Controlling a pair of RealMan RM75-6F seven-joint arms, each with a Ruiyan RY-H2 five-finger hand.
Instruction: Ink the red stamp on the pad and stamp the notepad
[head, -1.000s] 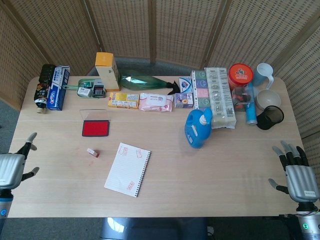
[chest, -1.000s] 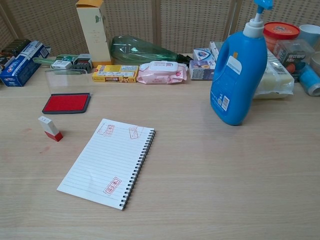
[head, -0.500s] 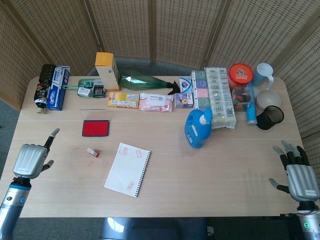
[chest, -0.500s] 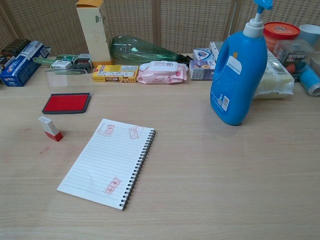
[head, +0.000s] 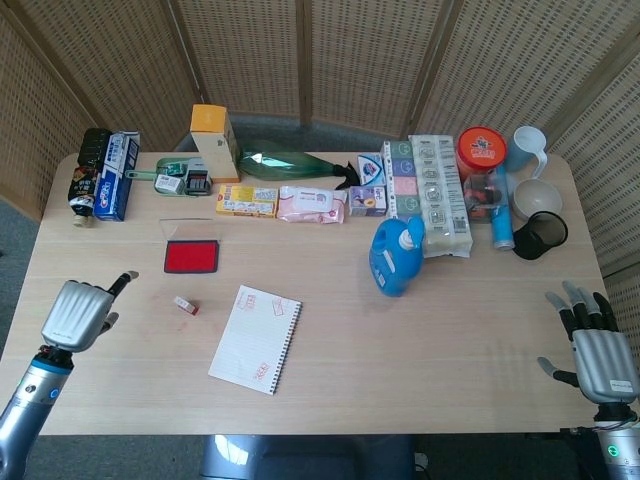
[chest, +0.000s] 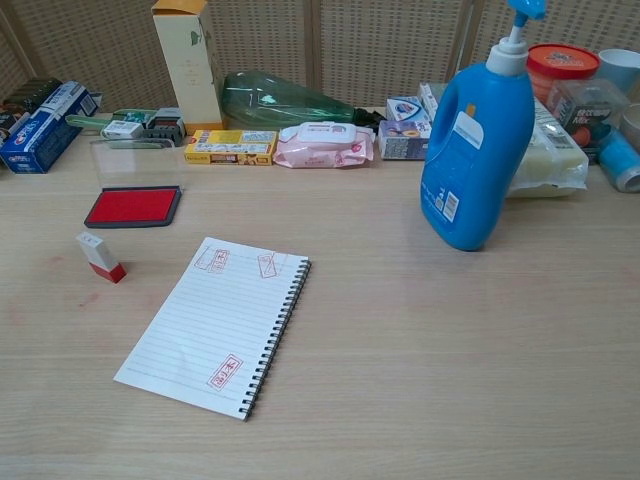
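Observation:
A small red-and-white stamp (head: 185, 305) (chest: 101, 256) lies on the table left of the spiral notepad (head: 256, 338) (chest: 215, 324), which carries three red stamp marks. The red ink pad (head: 191, 257) (chest: 132, 207) lies open behind the stamp, its clear lid raised. My left hand (head: 80, 313) hovers over the table's left side, left of the stamp, holding nothing, one finger pointing toward it. My right hand (head: 600, 352) is at the table's right front corner, fingers spread, empty. Neither hand shows in the chest view.
A blue detergent bottle (head: 396, 255) (chest: 477, 150) stands right of the notepad. A row of boxes, a green bottle (head: 285, 163), wipes, a tall yellow carton (head: 214, 142), cups and a red-lidded tub (head: 481, 151) lines the back edge.
My left hand has moved right and slightly forward over the table toward the stamp. The right hand, stamp, pad and notepad stay where they were.

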